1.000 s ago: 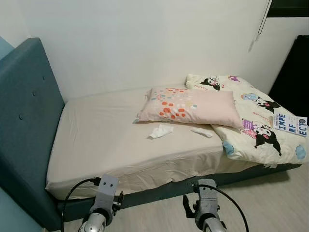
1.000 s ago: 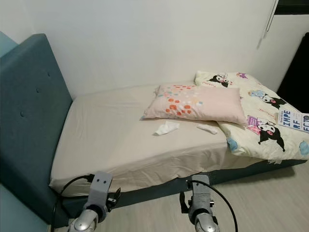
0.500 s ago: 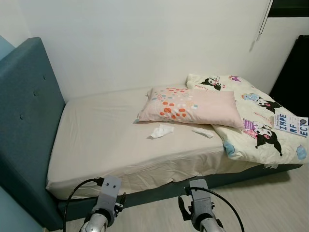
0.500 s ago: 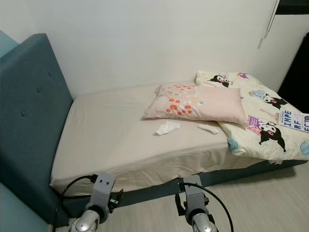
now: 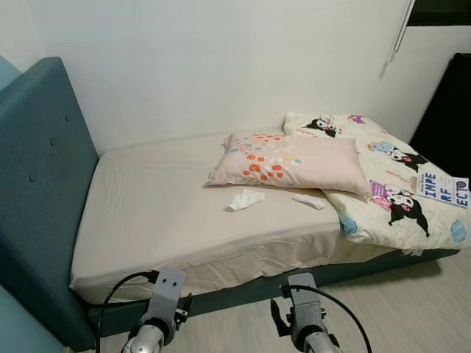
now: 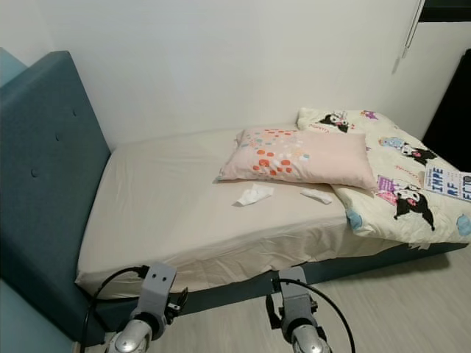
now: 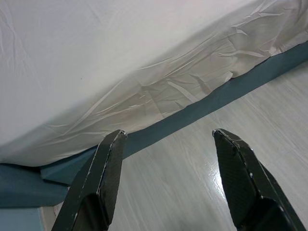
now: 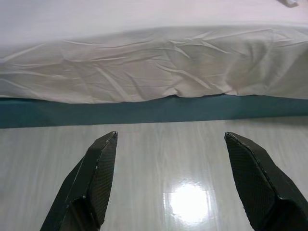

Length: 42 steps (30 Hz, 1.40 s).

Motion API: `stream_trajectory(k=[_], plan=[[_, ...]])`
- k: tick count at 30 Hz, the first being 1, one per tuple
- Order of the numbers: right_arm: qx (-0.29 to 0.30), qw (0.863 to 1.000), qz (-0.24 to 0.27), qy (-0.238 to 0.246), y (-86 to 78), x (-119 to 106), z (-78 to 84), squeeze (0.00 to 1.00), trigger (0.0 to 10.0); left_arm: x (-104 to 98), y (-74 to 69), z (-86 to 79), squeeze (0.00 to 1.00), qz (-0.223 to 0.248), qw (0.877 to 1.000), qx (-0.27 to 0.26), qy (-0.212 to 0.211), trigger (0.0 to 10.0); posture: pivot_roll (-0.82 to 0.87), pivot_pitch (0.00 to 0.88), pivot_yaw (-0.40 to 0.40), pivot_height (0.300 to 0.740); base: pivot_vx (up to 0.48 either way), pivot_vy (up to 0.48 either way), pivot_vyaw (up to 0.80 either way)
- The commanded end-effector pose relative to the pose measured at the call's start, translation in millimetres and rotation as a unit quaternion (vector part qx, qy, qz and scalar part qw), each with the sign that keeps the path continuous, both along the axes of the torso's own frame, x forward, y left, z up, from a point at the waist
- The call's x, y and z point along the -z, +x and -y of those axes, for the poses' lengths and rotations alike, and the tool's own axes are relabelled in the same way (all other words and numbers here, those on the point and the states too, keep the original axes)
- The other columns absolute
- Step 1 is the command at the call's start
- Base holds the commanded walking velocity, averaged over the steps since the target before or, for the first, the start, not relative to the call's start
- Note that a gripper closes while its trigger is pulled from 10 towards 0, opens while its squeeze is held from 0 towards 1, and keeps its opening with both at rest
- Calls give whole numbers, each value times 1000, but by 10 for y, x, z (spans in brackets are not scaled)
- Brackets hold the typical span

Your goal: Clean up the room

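Pillow (image 5: 291, 162) lengthwise along bed (image 5: 154, 213)

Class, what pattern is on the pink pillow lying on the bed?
Small orange, red and blue spots on the pillow; clearest in the left eye view.

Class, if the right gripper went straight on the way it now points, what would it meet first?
Probably the near side of the bed, with its sheet-covered mattress; the right gripper, jaws open, angles downward, though depth is unclear.
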State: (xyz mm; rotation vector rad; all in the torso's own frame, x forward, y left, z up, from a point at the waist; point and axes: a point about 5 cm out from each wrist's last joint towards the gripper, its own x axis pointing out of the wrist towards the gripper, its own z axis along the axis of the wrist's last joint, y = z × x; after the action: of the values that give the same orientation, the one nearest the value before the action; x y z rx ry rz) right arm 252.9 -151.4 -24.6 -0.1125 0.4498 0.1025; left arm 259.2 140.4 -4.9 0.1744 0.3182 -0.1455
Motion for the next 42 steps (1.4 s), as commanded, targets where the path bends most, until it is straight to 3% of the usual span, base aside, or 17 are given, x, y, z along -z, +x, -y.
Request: stream_trajectory(k=[1, 20, 25, 35, 42], plan=[[7, 1000, -6, 9, -32, 29, -4, 0, 10000, 7, -17, -16, 0, -2, 1000, 1, 5, 10000, -35, 26, -17, 740, 0, 0, 0], [9, 1000, -8, 11, -26, 31, -11, 0, 10000, 15, -29, -20, 0, -3, 1000, 2, 7, 10000, -32, 24, -15, 740, 0, 0, 0], [9, 999, -17, 30, -35, 41, -10, 0, 10000, 10, -21, -21, 0, -2, 1000, 2, 8, 10000, -32, 24, -14, 740, 0, 0, 0], [17, 999, 2, 38, -20, -3, 8, 0, 10000, 13, -30, -23, 0, -2, 1000, 3, 10, 10000, -31, 25, -14, 740, 0, 0, 0], [13, 1000, 0, 11, -18, 6, 2, 0, 10000, 22, -32, -35, 0, -4, 1000, 1, 11, 10000, -32, 26, -14, 740, 0, 0, 0]])
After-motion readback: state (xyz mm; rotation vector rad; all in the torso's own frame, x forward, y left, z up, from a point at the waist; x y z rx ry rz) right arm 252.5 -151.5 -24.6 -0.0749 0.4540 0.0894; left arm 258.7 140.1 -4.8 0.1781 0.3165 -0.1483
